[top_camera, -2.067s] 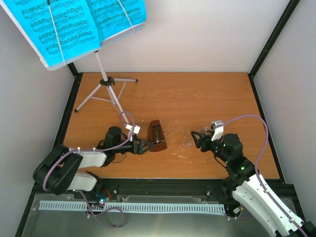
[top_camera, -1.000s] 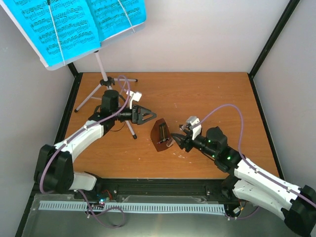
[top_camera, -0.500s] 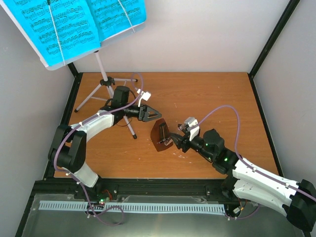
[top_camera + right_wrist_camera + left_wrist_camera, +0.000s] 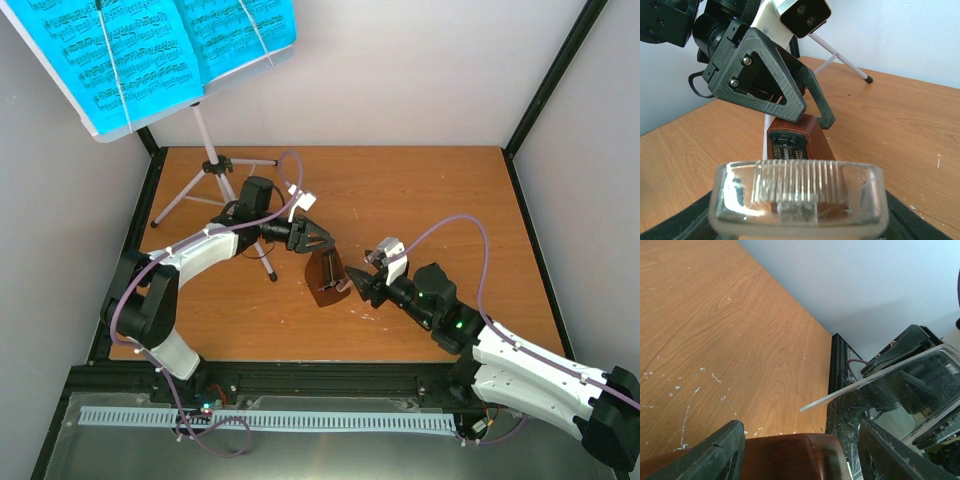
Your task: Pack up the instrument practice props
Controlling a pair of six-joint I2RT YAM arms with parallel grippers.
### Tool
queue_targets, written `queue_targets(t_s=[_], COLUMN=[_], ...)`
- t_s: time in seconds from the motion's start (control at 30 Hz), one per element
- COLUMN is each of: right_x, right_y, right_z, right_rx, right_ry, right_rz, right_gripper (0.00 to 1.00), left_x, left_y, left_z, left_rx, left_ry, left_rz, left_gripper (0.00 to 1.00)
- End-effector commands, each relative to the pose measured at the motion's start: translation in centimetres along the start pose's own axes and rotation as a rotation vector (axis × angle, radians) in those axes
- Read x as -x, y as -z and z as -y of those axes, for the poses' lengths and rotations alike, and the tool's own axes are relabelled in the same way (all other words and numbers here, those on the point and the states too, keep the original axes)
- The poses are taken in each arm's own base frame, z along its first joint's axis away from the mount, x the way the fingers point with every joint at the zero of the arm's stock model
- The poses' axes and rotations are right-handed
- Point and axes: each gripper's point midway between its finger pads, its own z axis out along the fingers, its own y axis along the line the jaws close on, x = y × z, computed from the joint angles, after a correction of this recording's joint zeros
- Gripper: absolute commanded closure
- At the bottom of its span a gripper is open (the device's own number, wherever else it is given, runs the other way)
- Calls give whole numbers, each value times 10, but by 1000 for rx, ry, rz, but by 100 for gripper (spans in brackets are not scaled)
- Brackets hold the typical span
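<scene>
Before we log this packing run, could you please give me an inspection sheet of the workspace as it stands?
Surface: brown wooden tabletop, whitish scuff marks near its middle.
Job's things: brown pyramid metronome mid-table; clear plastic front cover held just in front of its face; cyan sheet-music pages open on the silvery tripod music stand, far left corner.
Clutter: nothing seen.
Grippers: left gripper open, jaws astride the metronome's top; right gripper shut on the clear plastic front cover.
Cables: purple cables, one looping over each arm.
Surroundings: pale walls, black frame posts.
</scene>
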Motion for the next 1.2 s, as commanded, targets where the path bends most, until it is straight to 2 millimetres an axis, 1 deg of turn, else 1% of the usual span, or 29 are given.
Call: queue_targets(t_s=[0.0,0.27,0.47,0.63,0.87,1.03,1.17], right_x=[0,-4,-5,-4,-13,-19,-29], right_y=[-1,-4,-5,-10,-24,-33,-37], right_z=[1,-2,-3,-4,-5,-13,-12], right_rx=[-12,-38,-49,-90,-124,-185,-208], right_ry=[20,64,60,86,67,105,62], right_rz=[18,6,30,52,67,49,36], right_gripper=[57,57,57,57,57,57,58], left_x=[10,3,-2,-5,-7,-8,-9], left_y=[1,2,3,2,-1,-2,-2], left_z=[4,4,4,5,0,0,-3], left_rx=[20,37,45,39,39,41,62], left_ry=[-64,-39,-32,-24,-12,-10,-6], left_rz=[2,4,1,-3,-12,-18,-26], left_gripper=[37,39,43,45,47,47,47])
